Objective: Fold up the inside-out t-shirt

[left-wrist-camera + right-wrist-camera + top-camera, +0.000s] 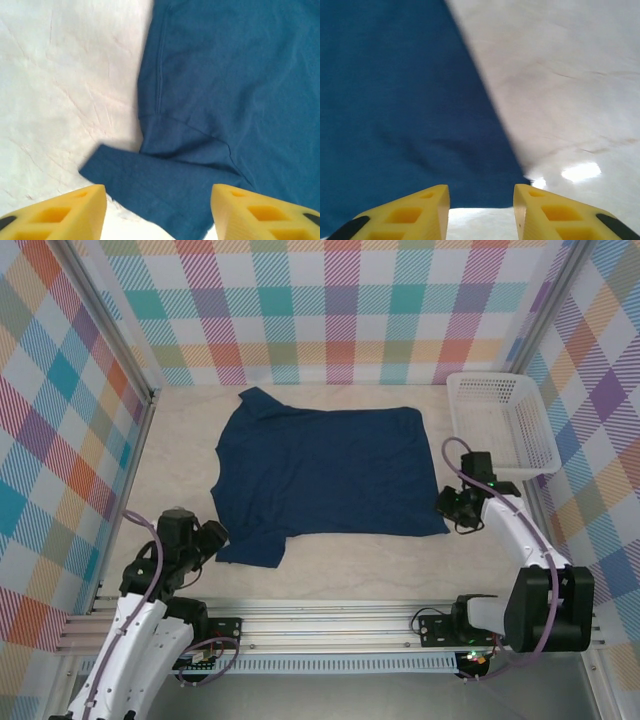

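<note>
Top external view: nearest the camera, an aluminium rail [330, 625] carries both arm bases. Just beyond it, the left arm [150, 590] reaches to the near-left sleeve of the inside-out t-shirt [330, 475]. The right arm [520, 540] reaches to the shirt's near-right hem corner.

Left wrist view: the left jaws stand wide apart, with yellow fingers [65, 212] on either side of the sleeve. The sleeve lies loose and flat on the pale bench [60, 90].

Right wrist view: the right jaws are apart too, their fingers [410, 215] straddling the hem corner without pinching it.

Farther out, the dark navy shirt lies spread flat in the middle of the bench, sleeves to the left and hem to the right. A white plastic basket [500, 420] sits at the far right, just apart from the shirt. Checked walls [340, 310] close the far side.
</note>
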You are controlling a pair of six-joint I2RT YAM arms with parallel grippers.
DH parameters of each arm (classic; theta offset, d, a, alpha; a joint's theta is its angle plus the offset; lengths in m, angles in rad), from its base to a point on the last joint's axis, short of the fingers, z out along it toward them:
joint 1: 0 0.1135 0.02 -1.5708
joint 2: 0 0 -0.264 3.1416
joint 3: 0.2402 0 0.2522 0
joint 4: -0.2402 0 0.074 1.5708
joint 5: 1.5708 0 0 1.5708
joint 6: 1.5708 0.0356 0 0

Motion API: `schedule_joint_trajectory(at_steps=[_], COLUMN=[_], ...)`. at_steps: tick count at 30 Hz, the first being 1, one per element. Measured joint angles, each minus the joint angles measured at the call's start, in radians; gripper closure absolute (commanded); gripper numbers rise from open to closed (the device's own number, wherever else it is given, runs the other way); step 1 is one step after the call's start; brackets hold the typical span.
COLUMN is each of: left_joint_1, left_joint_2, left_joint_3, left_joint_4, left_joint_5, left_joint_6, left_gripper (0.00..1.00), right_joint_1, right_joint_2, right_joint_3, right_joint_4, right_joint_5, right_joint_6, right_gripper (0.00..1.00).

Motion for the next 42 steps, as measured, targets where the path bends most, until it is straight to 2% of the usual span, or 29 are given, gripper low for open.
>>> schedule_joint_trajectory(at_steps=[5, 10, 14, 18, 21, 28, 35, 42], left_joint_1=[-0.023, -0.051, -0.029, 0.026, 0.05, 0.069, 0.098, 0.109], left_joint_2=[0.243, 0.52, 0.699, 0.871, 0.978, 1.158, 1.188, 1.192], left_joint_3=[0.048, 0.088, 0.171, 0.254, 0.309, 0.399, 0.4, 0.4], left_joint_4=[0.153, 0.302, 0.382, 0.482, 0.534, 0.604, 0.634, 0.65], left_joint_5=[0.043, 0.0, -0.048, -0.043, -0.025, 0.036, 0.056, 0.064], left_joint_6=[0.051, 0.1, 0.138, 0.155, 0.166, 0.181, 0.2, 0.211], left_gripper=[0.38, 0.38, 0.38, 0.38, 0.38, 0.39, 0.39, 0.39], right_joint_1=[0.211, 0.505, 0.713, 0.855, 0.906, 0.945, 1.003, 1.064], right_joint_2=[0.068, 0.274, 0.456, 0.583, 0.641, 0.716, 0.742, 0.788], right_joint_3=[0.068, 0.167, 0.288, 0.355, 0.365, 0.391, 0.446, 0.551], right_joint_4=[0.051, 0.157, 0.262, 0.382, 0.425, 0.42, 0.378, 0.233], right_joint_5=[-0.054, -0.14, -0.226, -0.319, -0.349, -0.332, -0.257, -0.143], right_joint_6=[-0.005, 0.003, 0.035, 0.093, 0.132, 0.168, 0.189, 0.196], right_gripper=[0.51, 0.52, 0.49, 0.44, 0.43, 0.47, 0.55, 0.62])
